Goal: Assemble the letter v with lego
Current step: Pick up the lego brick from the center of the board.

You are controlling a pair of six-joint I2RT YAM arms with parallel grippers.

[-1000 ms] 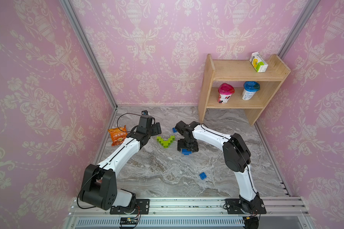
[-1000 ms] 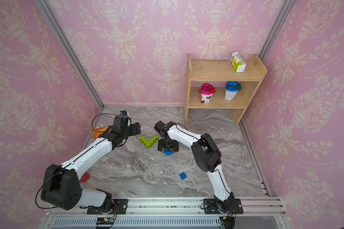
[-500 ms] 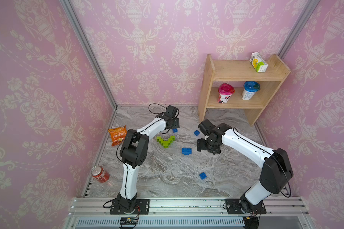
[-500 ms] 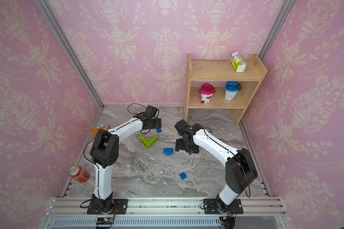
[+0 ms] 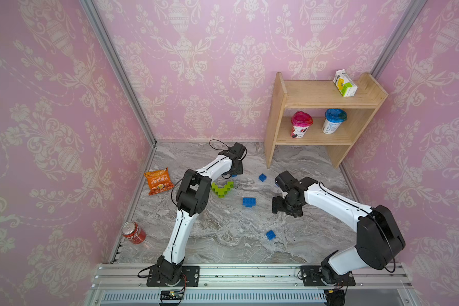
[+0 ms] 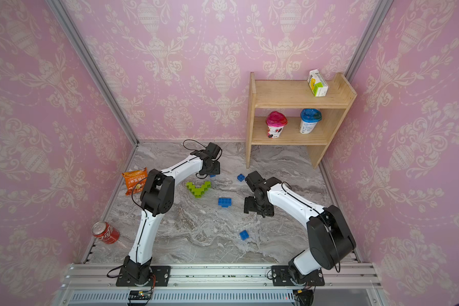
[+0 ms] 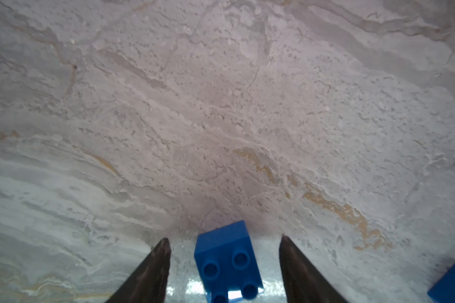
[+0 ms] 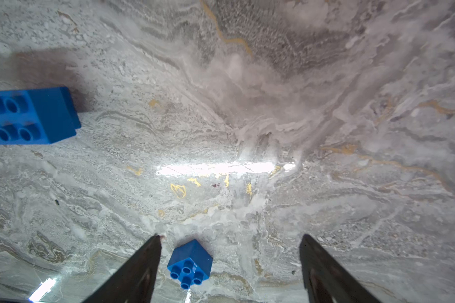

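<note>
A lime green lego V (image 5: 221, 188) (image 6: 198, 188) lies on the marble floor. My left gripper (image 5: 235, 171) (image 7: 223, 238) stands open over a small blue lego brick (image 7: 227, 259) at the back, one finger on each side, with gaps to both. A flat blue lego block (image 5: 248, 202) (image 8: 32, 115) lies right of the V. My right gripper (image 5: 285, 208) (image 8: 230, 236) hangs open above bare floor, and another small blue brick (image 8: 189, 265) lies nearer the front. The top views show that brick. Loose blue bricks (image 5: 262, 177) (image 5: 270, 234) lie apart.
An orange snack bag (image 5: 158, 181) and a red can (image 5: 133, 233) lie along the left wall. A wooden shelf (image 5: 316, 106) with two cups and a carton stands at the back right. Pink walls close three sides.
My left gripper swung from beside the snack bag to the back and its jaws have narrowed around the blue brick. My right gripper left the flat blue block and moved right.
</note>
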